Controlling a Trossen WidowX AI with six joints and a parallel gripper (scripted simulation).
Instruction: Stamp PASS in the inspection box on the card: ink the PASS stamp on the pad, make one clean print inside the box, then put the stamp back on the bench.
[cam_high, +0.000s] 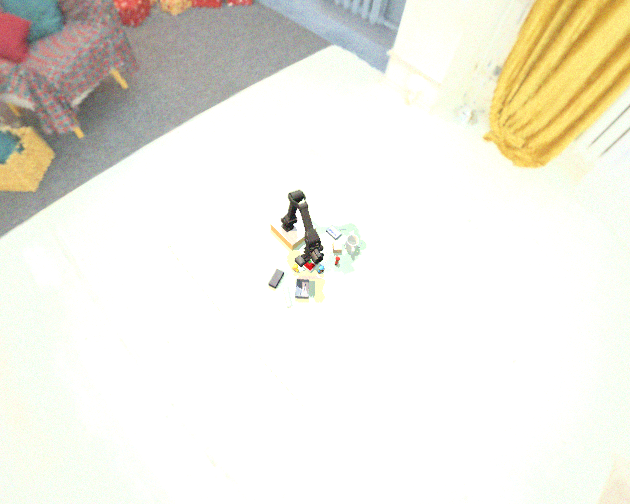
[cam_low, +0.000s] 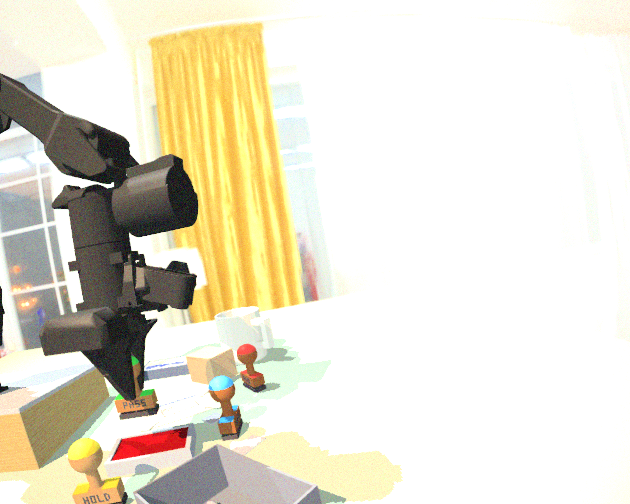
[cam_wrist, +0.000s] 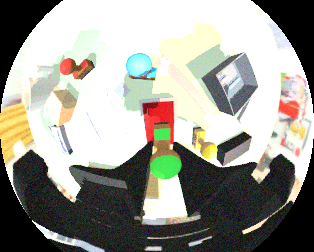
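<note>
Looking down from the top view, I get the yellow curtain at two o'clock from the arm, and the draped sofa well off at ten. My arm stands on a wooden base block.

On the exterior feed I take the red ink pad as the clock's centre. The grey open tray is at four o'clock, the white mug at one, with the tan block nearer on that same line.

My gripper is closed around the PASS stamp, which is upright at about twelve, its foot beyond the pad. Whether that foot touches anything, I can't tell from here; nor can I make out the inspection box.

The blue-topped stamp stands at two, the red-topped stamp farther out that way, and the yellow HOLD stamp at eight.
</note>
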